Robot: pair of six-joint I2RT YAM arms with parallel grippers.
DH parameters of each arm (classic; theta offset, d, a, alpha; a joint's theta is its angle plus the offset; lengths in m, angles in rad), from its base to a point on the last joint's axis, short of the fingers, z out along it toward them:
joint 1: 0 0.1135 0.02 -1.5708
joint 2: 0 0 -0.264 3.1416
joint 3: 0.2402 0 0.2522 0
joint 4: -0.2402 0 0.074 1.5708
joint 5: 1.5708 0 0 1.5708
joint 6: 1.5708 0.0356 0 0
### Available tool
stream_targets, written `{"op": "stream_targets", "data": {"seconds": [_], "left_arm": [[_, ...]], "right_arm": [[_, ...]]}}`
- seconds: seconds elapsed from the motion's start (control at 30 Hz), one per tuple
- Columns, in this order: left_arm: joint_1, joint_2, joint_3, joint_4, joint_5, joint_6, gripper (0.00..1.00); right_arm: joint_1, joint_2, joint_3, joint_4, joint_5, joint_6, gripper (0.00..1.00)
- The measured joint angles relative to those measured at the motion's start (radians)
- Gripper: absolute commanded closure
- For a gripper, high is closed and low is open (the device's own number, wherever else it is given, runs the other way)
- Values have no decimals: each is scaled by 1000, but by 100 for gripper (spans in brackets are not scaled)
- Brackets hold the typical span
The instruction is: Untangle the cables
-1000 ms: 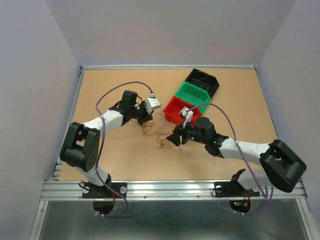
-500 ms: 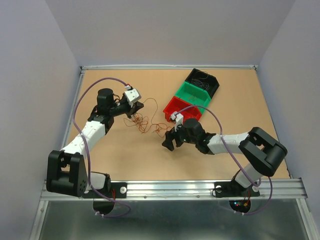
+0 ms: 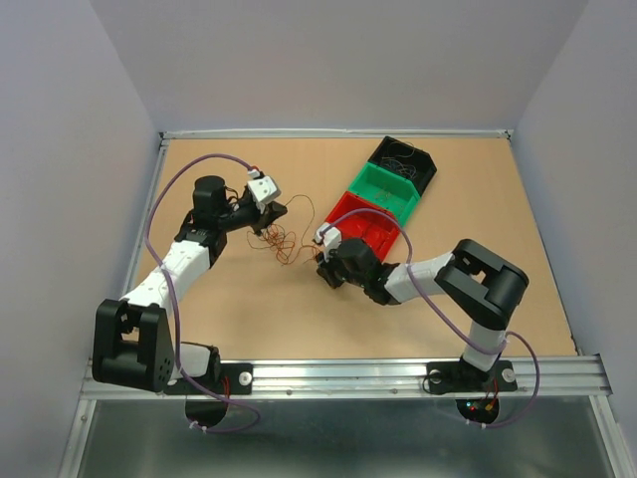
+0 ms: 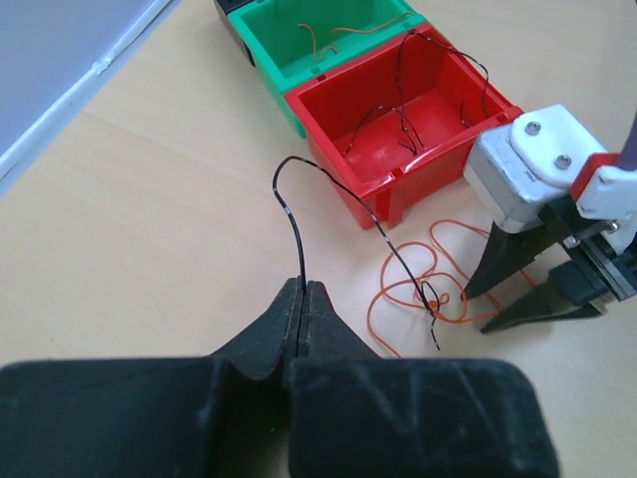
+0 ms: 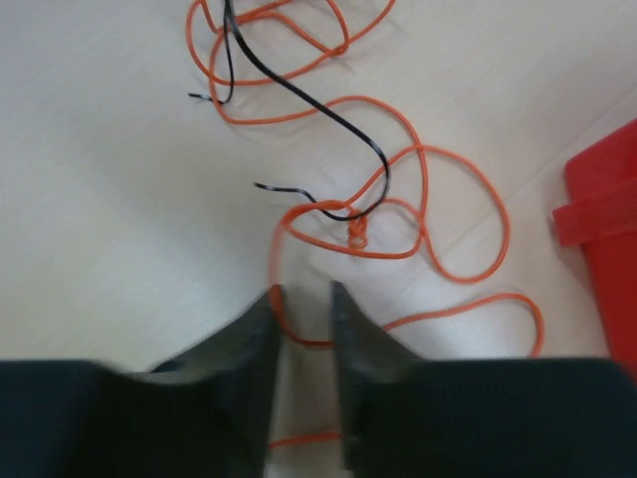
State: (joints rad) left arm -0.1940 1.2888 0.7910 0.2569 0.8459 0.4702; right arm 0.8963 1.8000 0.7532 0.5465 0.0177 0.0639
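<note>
The cables (image 3: 280, 243) lie as a loose orange and dark tangle on the table between the two arms. In the left wrist view my left gripper (image 4: 302, 289) is shut on a thin black wire (image 4: 295, 234) that arcs up and drops into the orange loops (image 4: 393, 294). My right gripper (image 5: 302, 299) stands over the tangle's near edge, jaws a little apart, with an orange cable (image 5: 356, 231) running between them on the table. A black wire (image 5: 299, 93) crosses those loops. From above, the left gripper (image 3: 274, 214) and right gripper (image 3: 322, 271) flank the tangle.
A red bin (image 3: 343, 234) with dark wires in it, a green bin (image 3: 383, 199) and a black bin (image 3: 428, 169) stand in a diagonal row at the back right. The red bin's corner (image 5: 597, 214) is close to the right gripper.
My right arm has come down to the tangle, and its jaws have narrowed around an orange strand. The left arm has risen with the black wire.
</note>
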Motion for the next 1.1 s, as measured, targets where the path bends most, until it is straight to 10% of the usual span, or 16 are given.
{"op": "stream_targets", "data": {"seconds": [0.23, 0.47, 0.8, 1.1], "left_arm": [[62, -1, -19, 90, -49, -111, 100], [266, 12, -33, 206, -122, -293, 100], [288, 47, -33, 258, -250, -393, 100], [288, 56, -33, 277, -258, -393, 100]], "right_arm": [[0, -76, -52, 27, -11, -19, 100], [1, -471, -247, 58, -71, 18, 99], [1, -1044, -403, 1, -25, 117, 99], [1, -1103, -353, -159, 100, 124, 99]]}}
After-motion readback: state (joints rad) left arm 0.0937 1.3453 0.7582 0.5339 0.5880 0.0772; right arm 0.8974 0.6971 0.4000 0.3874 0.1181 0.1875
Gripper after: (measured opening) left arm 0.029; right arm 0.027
